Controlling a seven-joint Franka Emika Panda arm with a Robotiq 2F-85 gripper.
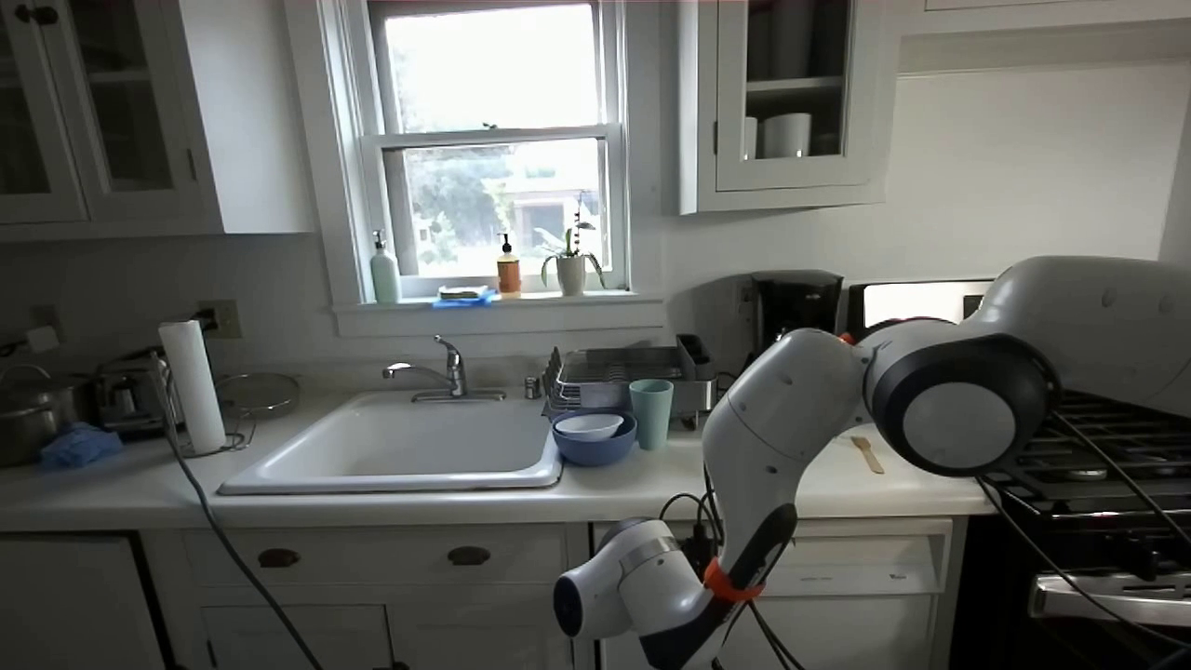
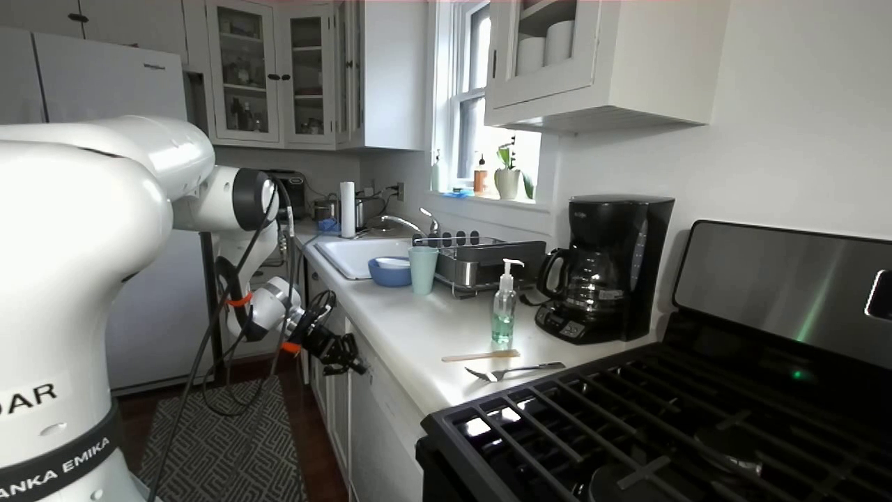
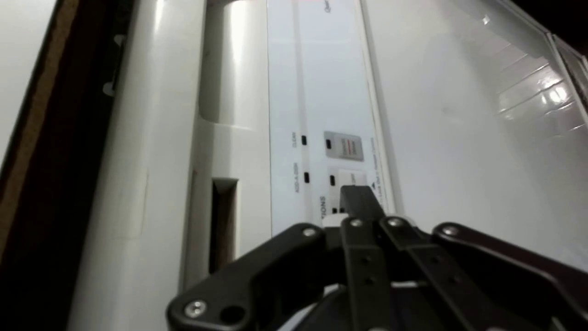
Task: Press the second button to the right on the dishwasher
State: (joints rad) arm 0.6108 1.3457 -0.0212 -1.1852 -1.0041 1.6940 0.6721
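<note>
The dishwasher is a white flat-fronted appliance under the counter, with its front (image 1: pixel 865 633) visible in both exterior views (image 2: pixel 380 429). In the wrist view its control strip (image 3: pixel 324 82) runs up the picture. A grey button (image 3: pixel 344 145) shows clearly. A white button (image 3: pixel 351 177) lies just below it, its lower part covered by my fingertips. My gripper (image 3: pixel 363 202) is shut, fingertips together and holding nothing, over the strip at the white button. I cannot tell whether they touch. In an exterior view the gripper (image 2: pixel 354 359) is at the dishwasher's upper front; elsewhere the arm hides it.
The white counter (image 2: pixel 390 328) overhangs above the dishwasher. The black stove (image 2: pixel 627 418) stands beside it. White drawers with dark knobs (image 1: pixel 468 556) are on the sink side. Loose cables (image 2: pixel 230 390) hang from the arm. A soap bottle (image 2: pixel 503 310) and coffee maker (image 2: pixel 606 272) stand on the counter.
</note>
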